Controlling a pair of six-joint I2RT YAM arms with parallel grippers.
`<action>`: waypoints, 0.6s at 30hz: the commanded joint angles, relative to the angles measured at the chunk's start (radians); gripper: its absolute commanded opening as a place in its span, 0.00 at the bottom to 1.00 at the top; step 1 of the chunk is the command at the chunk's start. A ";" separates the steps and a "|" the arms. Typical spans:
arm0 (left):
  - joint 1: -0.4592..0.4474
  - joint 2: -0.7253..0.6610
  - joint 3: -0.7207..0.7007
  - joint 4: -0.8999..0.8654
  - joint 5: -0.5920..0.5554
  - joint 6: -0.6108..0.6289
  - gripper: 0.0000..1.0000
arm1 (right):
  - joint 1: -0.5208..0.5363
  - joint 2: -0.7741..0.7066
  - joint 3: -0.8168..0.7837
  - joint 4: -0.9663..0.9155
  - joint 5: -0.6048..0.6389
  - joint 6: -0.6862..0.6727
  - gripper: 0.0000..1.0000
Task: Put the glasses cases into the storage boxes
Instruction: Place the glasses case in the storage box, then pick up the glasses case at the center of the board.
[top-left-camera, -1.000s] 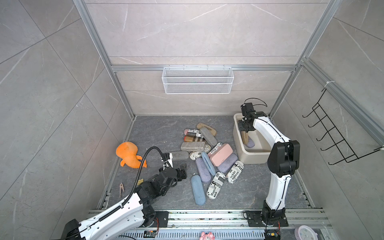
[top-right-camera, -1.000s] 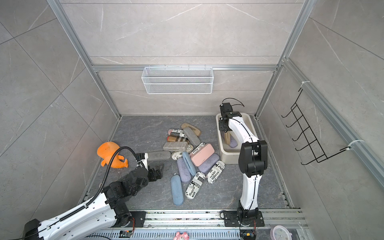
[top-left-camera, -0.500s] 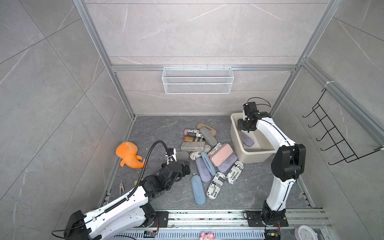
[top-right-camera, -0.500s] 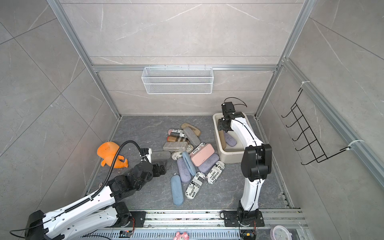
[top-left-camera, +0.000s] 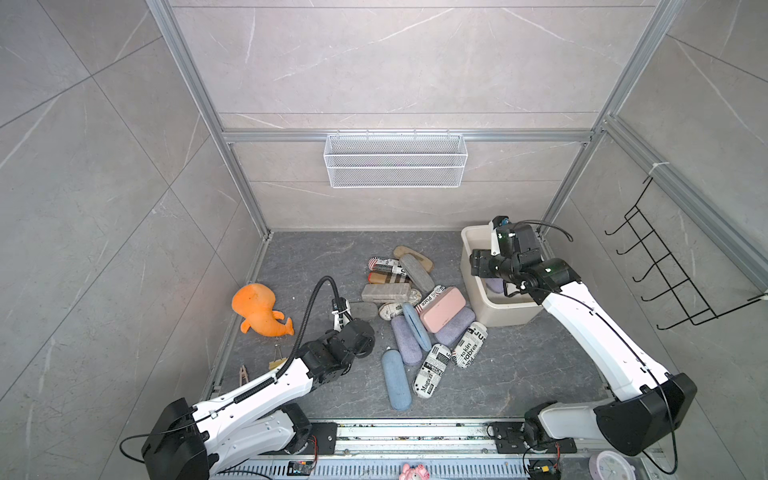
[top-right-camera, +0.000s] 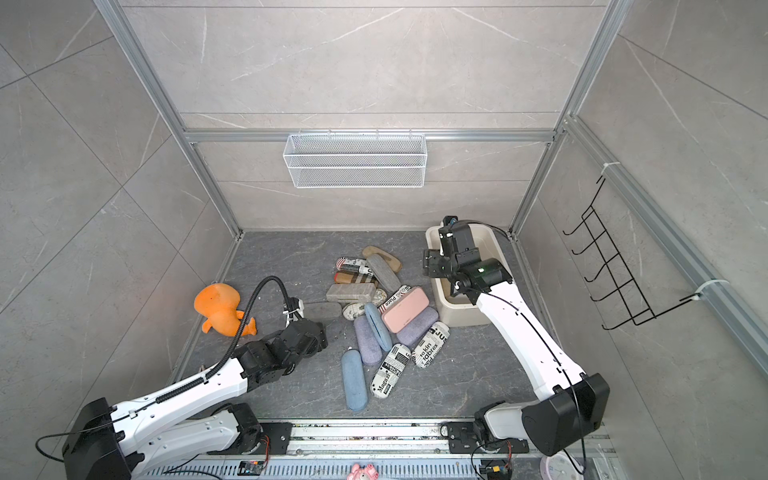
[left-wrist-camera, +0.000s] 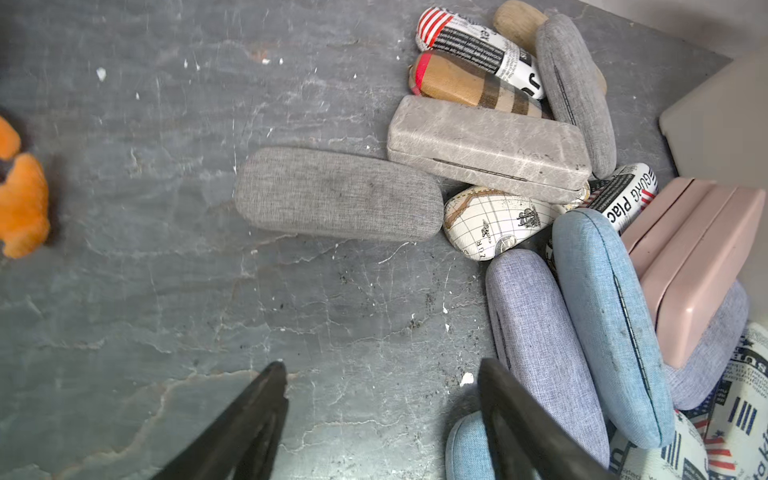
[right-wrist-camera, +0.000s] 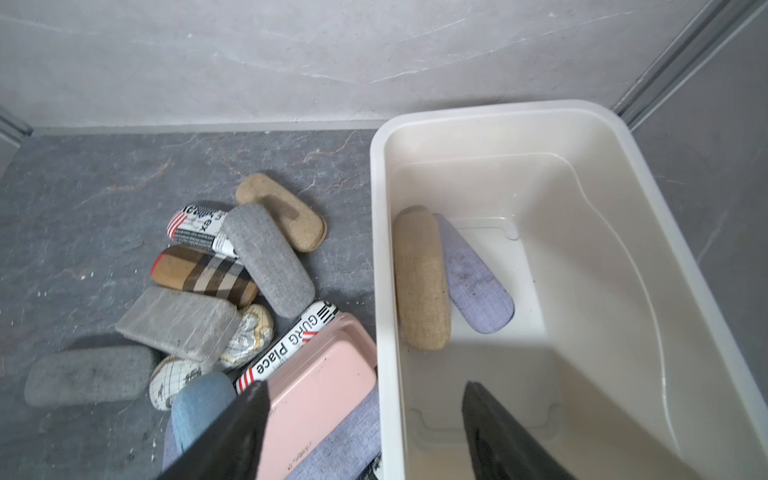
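A pile of glasses cases lies mid-floor, among them a pink one (top-left-camera: 442, 308) and a blue one (top-left-camera: 397, 384). A grey fabric case (top-left-camera: 363, 309) (left-wrist-camera: 336, 193) lies apart at the pile's left. My left gripper (top-left-camera: 360, 338) (left-wrist-camera: 380, 370) hangs open over bare floor just short of that grey case, holding nothing. The cream storage box (top-left-camera: 465, 249) (right-wrist-camera: 378, 249) stands at the right. Inside it lie a tan case (right-wrist-camera: 422, 278) and a lilac case (right-wrist-camera: 478, 278). My right gripper (top-left-camera: 478, 264) (right-wrist-camera: 365, 392) is open and empty, straddling the box's left rim from above.
An orange plush toy (top-left-camera: 259, 309) lies at the left wall, with a clothespin (top-left-camera: 243, 376) and a clip (top-left-camera: 276, 361) nearer the front. A white wire basket (top-left-camera: 395, 160) hangs on the back wall, a black hook rack (top-left-camera: 665, 282) on the right wall.
My right gripper let go of the tan case inside the box, rose and drew back over the left rim. My left arm kept its gripper almost in place near the grey case.
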 joint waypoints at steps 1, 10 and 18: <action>0.004 -0.022 0.000 -0.036 0.020 -0.044 0.70 | 0.006 -0.063 -0.043 0.017 -0.025 0.010 0.82; -0.007 -0.027 -0.016 -0.039 0.199 -0.041 0.71 | 0.004 -0.119 -0.130 0.099 0.034 0.016 0.77; -0.109 0.107 0.049 -0.057 0.200 -0.085 0.66 | 0.004 -0.120 -0.130 0.111 -0.087 0.048 0.73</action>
